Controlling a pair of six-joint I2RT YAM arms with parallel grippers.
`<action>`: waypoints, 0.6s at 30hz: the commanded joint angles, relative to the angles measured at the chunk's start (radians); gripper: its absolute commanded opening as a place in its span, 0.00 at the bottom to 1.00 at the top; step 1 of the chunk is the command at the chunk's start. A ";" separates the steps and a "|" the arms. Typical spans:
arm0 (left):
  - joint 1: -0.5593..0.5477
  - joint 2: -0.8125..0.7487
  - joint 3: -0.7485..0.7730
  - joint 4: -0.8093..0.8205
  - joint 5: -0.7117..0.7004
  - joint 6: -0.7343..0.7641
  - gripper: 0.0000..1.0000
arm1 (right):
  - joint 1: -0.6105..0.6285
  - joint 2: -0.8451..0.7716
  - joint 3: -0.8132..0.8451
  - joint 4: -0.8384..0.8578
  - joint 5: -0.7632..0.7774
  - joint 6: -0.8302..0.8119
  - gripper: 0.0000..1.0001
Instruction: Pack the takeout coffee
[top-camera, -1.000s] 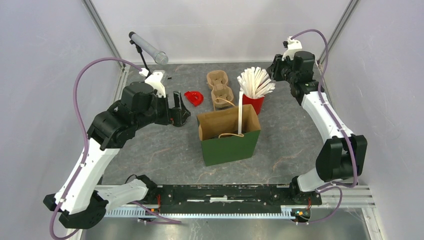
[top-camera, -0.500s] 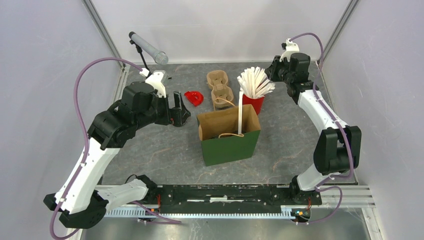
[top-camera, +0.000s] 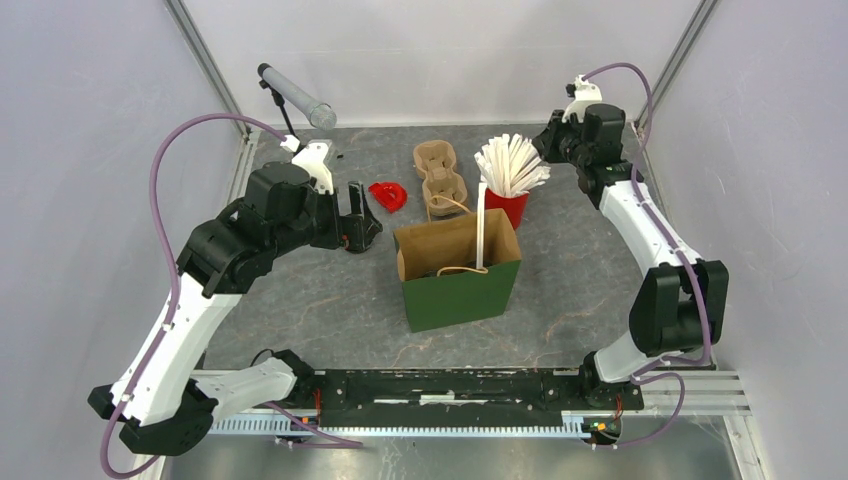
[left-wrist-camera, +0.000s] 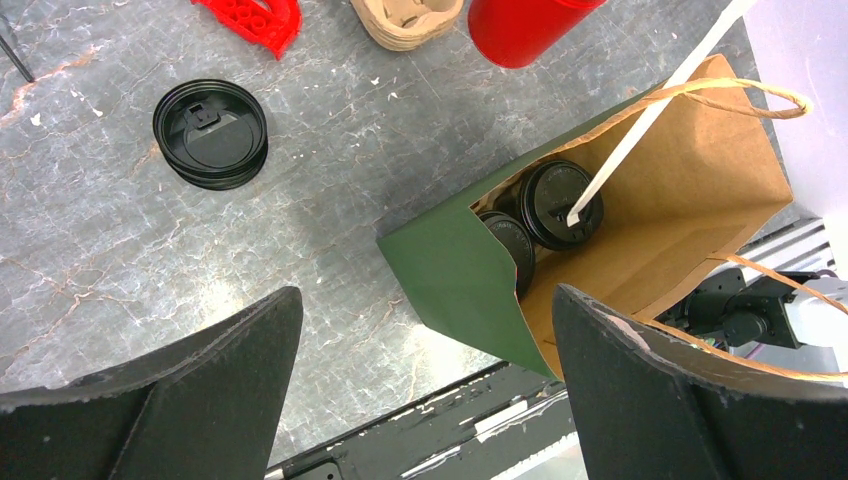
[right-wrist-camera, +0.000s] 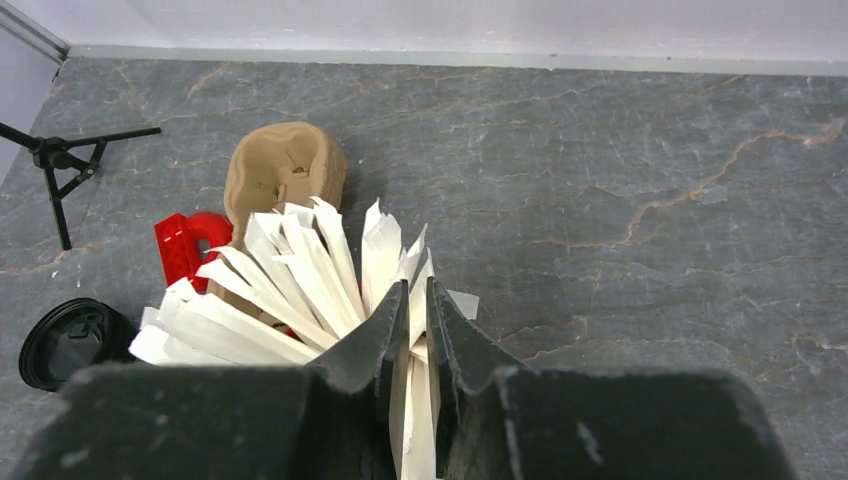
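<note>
1. The grey marbled table (top-camera: 330, 300) fills the floor of the top view.
2. The left arm (top-camera: 200, 290) reaches in from the lower left. The left gripper (left-wrist-camera: 425, 300) hangs left of centre with its jaws spread wide and nothing between them.
3. The right arm (top-camera: 650, 230) runs up the right side. The right gripper (right-wrist-camera: 416, 290) sits at the upper right with its jaws drawn narrow, pinching one wrapped straw (right-wrist-camera: 414, 345) between them.
4. The green paper bag (top-camera: 462, 295) stands open and upright at the centre of the frame.
5. A moulded pulp cup carrier (top-camera: 440, 180) lies just above the bag, in the upper middle.
6. A red cup (top-camera: 510, 207) stands to the right of the carrier, beside the bag's far corner. The wrapped straws (top-camera: 510, 165) fan out of its top.
7. Two coffee cups (left-wrist-camera: 555, 200) with black lids stand side by side inside the bag.
8. A stack of black lids (left-wrist-camera: 210, 133) lies at the upper left of the left wrist view, apart from the bag.
9. A red plastic piece (top-camera: 388, 195) lies left of the carrier.
10. A white straw (top-camera: 481, 225) stands in the bag, its lower end on one cup's lid.
</note>
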 joint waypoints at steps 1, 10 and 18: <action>0.004 0.001 0.030 0.003 0.009 0.037 1.00 | -0.003 -0.047 0.071 -0.003 -0.016 0.000 0.13; 0.003 -0.010 0.022 0.002 0.009 0.031 1.00 | -0.004 -0.022 0.114 -0.049 0.038 -0.033 0.26; 0.004 -0.008 0.034 -0.008 0.012 0.024 1.00 | -0.007 0.026 0.142 -0.106 0.017 -0.094 0.30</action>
